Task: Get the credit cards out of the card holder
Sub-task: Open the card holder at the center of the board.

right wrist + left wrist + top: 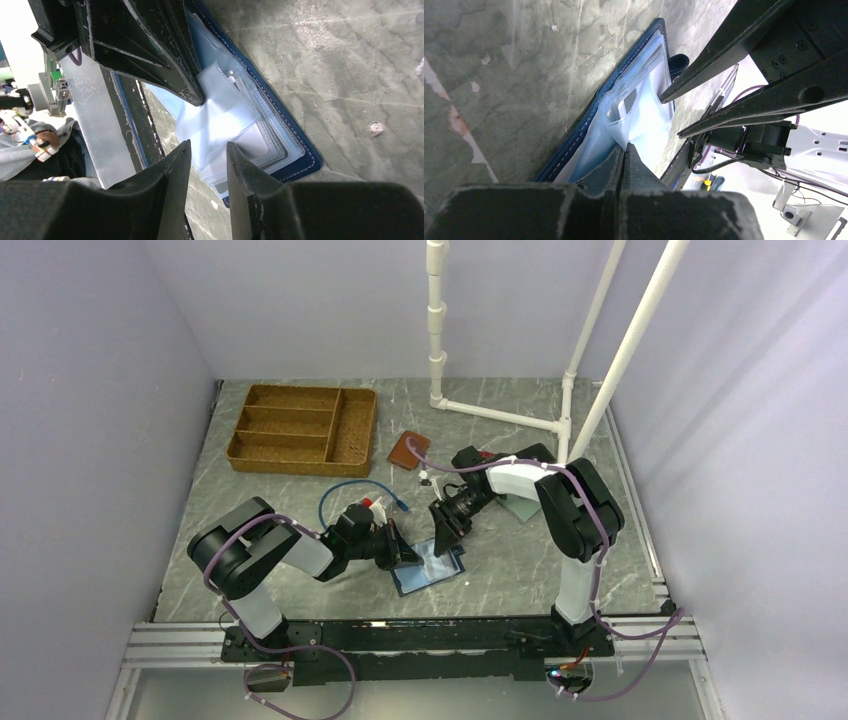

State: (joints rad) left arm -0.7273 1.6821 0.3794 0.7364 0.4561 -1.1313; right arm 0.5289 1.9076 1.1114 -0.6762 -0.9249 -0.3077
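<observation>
Spreading across the whole workspace, the grey marbled table [560, 570] is left bare around the near centre, so room is available on every side of the work. A woven tray [290, 468] and a brown wallet [408, 450] are set well apart at the back, out of the arms' way.

The card holder [440, 572] is laid open and flat between the two arms, its glossy inside up, with its navy stitched edge lying against the table. The left gripper [625, 151] is seen with its fingers pressed together, the tips pinching the raised edge of a clear sleeve. This is judged to be a way to hold the sleeve open, so that the card inside can be reached. The right gripper [207, 150] is held just above the sleeves with its fingers apart and nothing between them.

The credit cards [260, 142] are tucked inside the stacked sleeves, none yet out. Their free edges are fanned toward the right arm, where open table is offered for a pull.
</observation>
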